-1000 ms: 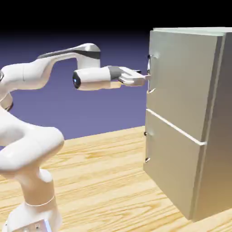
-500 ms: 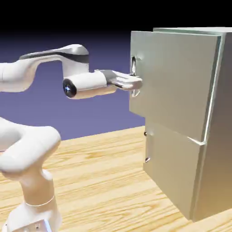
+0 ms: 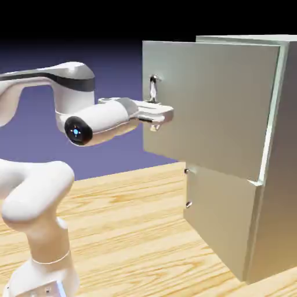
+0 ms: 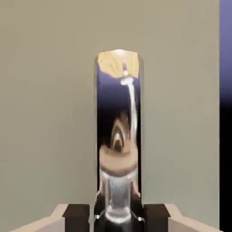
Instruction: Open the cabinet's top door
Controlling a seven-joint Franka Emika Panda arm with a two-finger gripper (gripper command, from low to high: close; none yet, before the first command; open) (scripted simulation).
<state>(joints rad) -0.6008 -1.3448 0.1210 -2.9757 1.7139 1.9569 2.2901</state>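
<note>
The tall grey-beige cabinet (image 3: pixel 272 174) stands at the exterior view's right. Its top door (image 3: pixel 214 98) is swung partly out to the left, hinged on the right. My gripper (image 3: pixel 158 113) is shut on the door's small shiny handle (image 3: pixel 153 88), near the panel's left edge. In the hand view the handle (image 4: pixel 118 136) fills the middle as a mirror-like upright bar between my two dark fingertips (image 4: pixel 76 214), with the grey door panel (image 4: pixel 45 113) behind it. The shorter lower door (image 3: pixel 223 220) stays flush with the cabinet.
The wooden table (image 3: pixel 133 232) carries the cabinet and my white arm (image 3: pixel 35 191), which rises at the lower left. Two small knobs (image 3: pixel 188 204) mark the lower door's left edge. A blue-violet backdrop lies behind.
My gripper closed on the handle and drew back to the left. The top door swung from closed to partly open with it.
</note>
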